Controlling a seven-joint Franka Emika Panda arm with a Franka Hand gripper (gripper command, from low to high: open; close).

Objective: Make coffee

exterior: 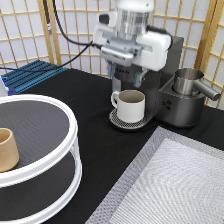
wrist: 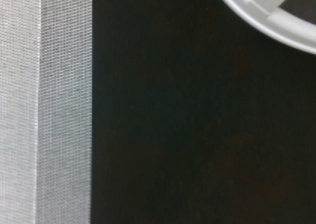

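Nearest to the camera, a grey woven mat (exterior: 170,185) is laid on the black desk (exterior: 95,145), and a white two-tier turntable (exterior: 75,130) with a tan handleless cup (exterior: 7,150) stands at the near left. Further back, a white mug (exterior: 129,105) is placed on the drip tray of the dark coffee machine (exterior: 172,85), with a steel milk jug (exterior: 190,81) at its right. The gripper (exterior: 125,75) is seen right above the mug, in front of the machine head. Whether the fingers are spread or pressed together cannot be told, as they are lost against the dark machine. The coffee pod is seen nowhere; it may be hidden behind the hand or inside the machine. As a judgement, the mug could be knocked off the tray if the hand is lowered carelessly.
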